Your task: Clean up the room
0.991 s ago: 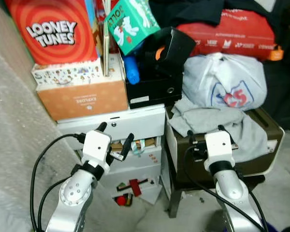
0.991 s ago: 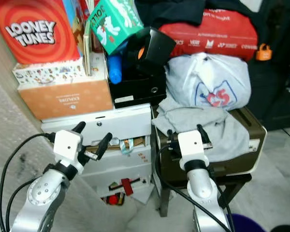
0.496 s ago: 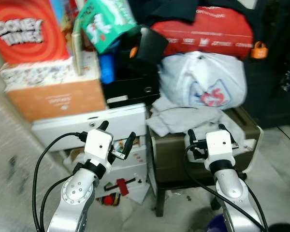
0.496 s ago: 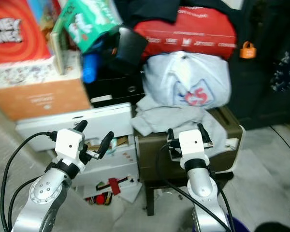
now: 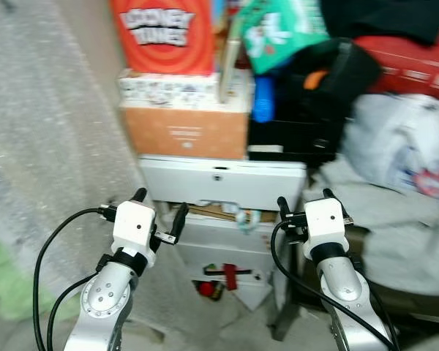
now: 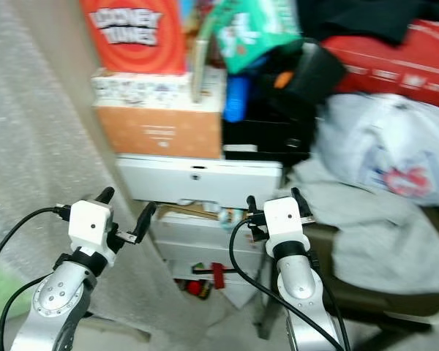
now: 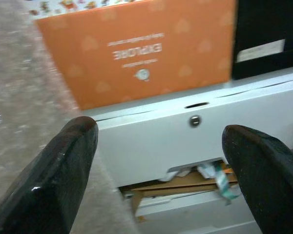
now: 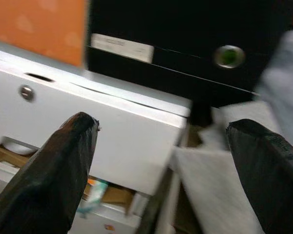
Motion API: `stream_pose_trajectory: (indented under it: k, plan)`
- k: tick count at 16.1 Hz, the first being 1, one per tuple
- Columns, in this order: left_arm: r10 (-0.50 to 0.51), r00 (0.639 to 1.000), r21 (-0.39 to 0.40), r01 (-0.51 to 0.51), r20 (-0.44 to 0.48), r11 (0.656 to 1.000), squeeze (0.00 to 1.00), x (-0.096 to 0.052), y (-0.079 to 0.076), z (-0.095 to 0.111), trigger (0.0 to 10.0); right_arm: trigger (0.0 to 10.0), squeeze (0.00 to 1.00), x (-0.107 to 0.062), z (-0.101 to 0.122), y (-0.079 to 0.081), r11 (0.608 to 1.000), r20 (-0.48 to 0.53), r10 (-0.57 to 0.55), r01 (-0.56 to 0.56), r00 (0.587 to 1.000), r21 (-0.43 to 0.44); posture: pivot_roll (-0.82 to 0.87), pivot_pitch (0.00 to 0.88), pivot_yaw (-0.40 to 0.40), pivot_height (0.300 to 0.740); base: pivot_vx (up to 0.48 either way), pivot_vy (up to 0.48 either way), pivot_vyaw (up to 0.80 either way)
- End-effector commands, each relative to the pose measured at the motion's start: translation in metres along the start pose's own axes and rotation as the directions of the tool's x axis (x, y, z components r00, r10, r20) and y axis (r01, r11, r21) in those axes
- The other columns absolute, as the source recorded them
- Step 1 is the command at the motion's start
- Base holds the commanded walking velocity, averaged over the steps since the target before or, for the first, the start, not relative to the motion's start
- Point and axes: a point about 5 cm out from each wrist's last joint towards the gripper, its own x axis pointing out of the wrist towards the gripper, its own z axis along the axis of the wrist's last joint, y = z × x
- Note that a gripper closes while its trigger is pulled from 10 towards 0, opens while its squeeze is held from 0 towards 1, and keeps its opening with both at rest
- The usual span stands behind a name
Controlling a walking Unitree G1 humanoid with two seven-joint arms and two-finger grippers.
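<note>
Orange box (image 5: 184, 131) sits atop the white drawer unit (image 5: 223, 183); your head view has swung left since earlier. Wrist views: left tool (image 7: 158, 180) and right tool (image 8: 166, 180) released, empty, facing clutter.

We face a drawer unit (image 5: 223, 183) with a cardboard box (image 5: 184, 131) on top and a cartoon box (image 5: 163, 35) stacked above that; a black case (image 5: 296, 128) sits just right of the cardboard box, and farther right a plastic bag (image 5: 402, 146) rests on a cloth (image 5: 395, 234)
</note>
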Motion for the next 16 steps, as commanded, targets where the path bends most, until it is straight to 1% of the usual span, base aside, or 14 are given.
stream_pose_trajectory:
  k: [1,2,6,7,9,12,13,14,15,16]
  plan:
    - [0.003,1.0,0.015,-0.003,0.02,1.0,0.0,0.002,-0.003,0.005,10.0,10.0,0.0,0.001,0.003,0.0,1.0,0.008,-0.002,0.002,1.0,-0.005,-0.08,0.035,0.025,0.74,0.0,0.0,0.54]
    - [0.0,1.0,0.02,-0.001,0.02,1.0,0.0,0.002,-0.004,0.006,10.0,10.0,0.0,0.001,0.004,-0.002,1.0,0.008,-0.004,0.004,1.0,-0.007,-0.08,0.034,0.024,0.74,0.0,0.0,0.43]
    - [-0.011,1.0,0.025,0.011,0.005,1.0,0.0,-0.001,-0.003,0.004,10.0,10.0,0.0,-0.007,0.004,-0.012,1.0,0.006,-0.02,0.02,1.0,-0.021,-0.08,0.036,0.023,0.74,0.0,0.0,0.0]
    - [-0.011,1.0,0.021,0.011,0.004,1.0,0.0,0.0,-0.003,0.004,10.0,10.0,0.0,-0.007,0.003,-0.012,1.0,0.004,-0.02,0.02,1.0,-0.021,-0.08,0.036,0.023,0.74,0.0,0.0,0.0]
    - [-0.024,1.0,0.012,0.023,0.009,1.0,0.0,0.003,-0.007,0.005,10.0,10.0,0.0,-0.005,0.003,-0.011,1.0,-0.001,-0.017,0.017,1.0,-0.02,-0.08,0.035,0.023,0.74,0.0,-0.289,-0.23]
    - [-0.026,1.0,0.016,0.025,0.007,1.0,0.0,0.002,-0.005,0.005,10.0,10.0,0.0,-0.004,0.003,-0.009,1.0,-0.003,-0.01,0.01,1.0,-0.018,-0.08,0.031,0.019,0.74,0.0,-0.289,0.0]
    - [-0.025,1.0,0.019,0.025,0.008,1.0,0.0,0.002,-0.005,0.004,10.0,10.0,0.0,-0.004,0.002,-0.009,1.0,-0.005,-0.007,0.007,1.0,-0.018,-0.08,0.031,0.019,0.74,0.0,-0.3,0.46]
    - [-0.02,1.0,0.02,0.02,0.014,1.0,0.0,0.002,-0.004,0.005,10.0,10.0,0.0,-0.003,0.002,-0.009,1.0,-0.006,-0.003,0.003,1.0,-0.018,-0.07,0.03,0.018,0.74,0.0,0.0,0.0]
    - [-0.012,1.0,-0.003,0.012,0.019,1.0,0.0,0.003,-0.004,0.005,10.0,10.0,0.0,-0.003,0.002,-0.008,1.0,-0.006,-0.002,0.001,1.0,-0.018,-0.07,0.027,0.018,0.74,0.0,0.0,0.0]
    - [-0.011,1.0,-0.003,0.011,0.018,1.0,0.0,0.003,-0.003,0.005,10.0,10.0,0.0,-0.003,0.002,-0.008,1.0,-0.006,0.0,0.0,1.0,-0.018,-0.07,0.026,0.019,0.74,0.0,0.0,0.0]
